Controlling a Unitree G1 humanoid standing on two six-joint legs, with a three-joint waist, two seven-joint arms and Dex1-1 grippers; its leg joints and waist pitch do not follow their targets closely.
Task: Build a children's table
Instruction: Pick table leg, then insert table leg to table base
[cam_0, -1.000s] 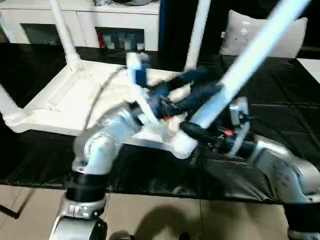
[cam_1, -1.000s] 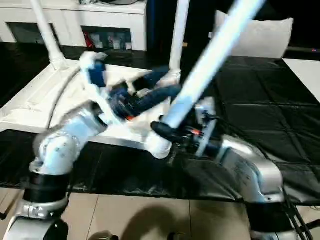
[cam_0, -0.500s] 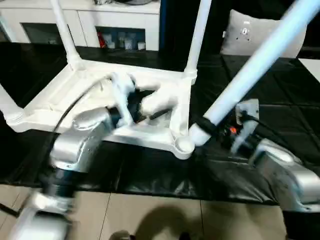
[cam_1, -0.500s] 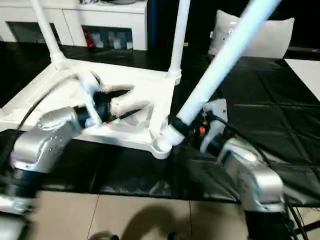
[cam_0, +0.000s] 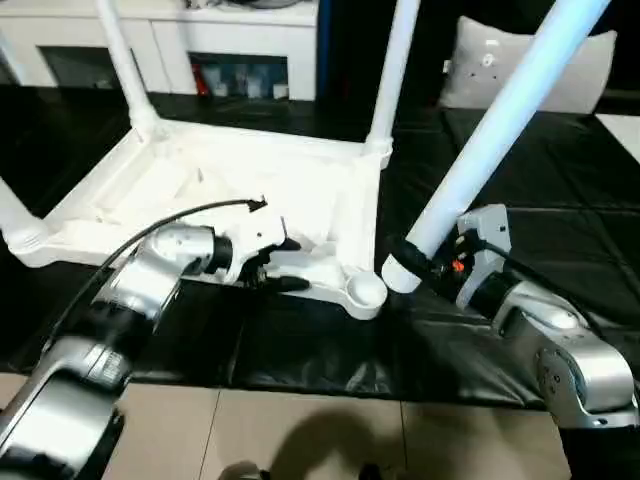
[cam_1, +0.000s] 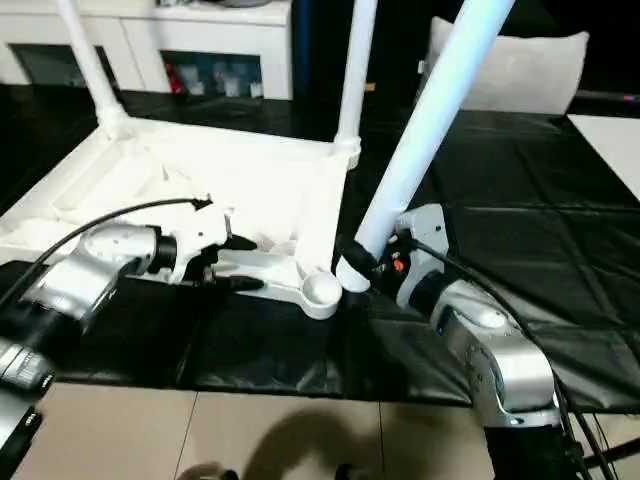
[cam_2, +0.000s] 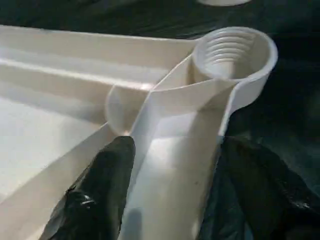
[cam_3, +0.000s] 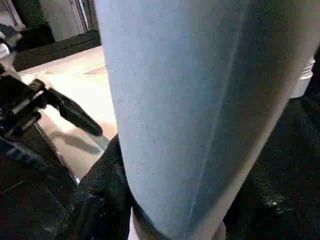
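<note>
Left fingers (cam_2: 105, 195) straddle tabletop (cam_0: 180, 180) rim; right arm apparently grips leg (cam_0: 500, 120).

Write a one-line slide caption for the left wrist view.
Left gripper straddling the near rim of the upturned white tabletop, just short of its empty threaded corner socket.

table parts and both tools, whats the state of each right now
tabletop: upside down on the black cover, ribbed underside up
three fitted legs: standing up from their corner sockets
near corner socket: empty, threads showing
fourth leg: tilted, lower end just beside the empty socket, not in it
left tool: fingers astride the tabletop's rim near the empty socket
right tool: shut on the fourth leg near its lower end
</note>
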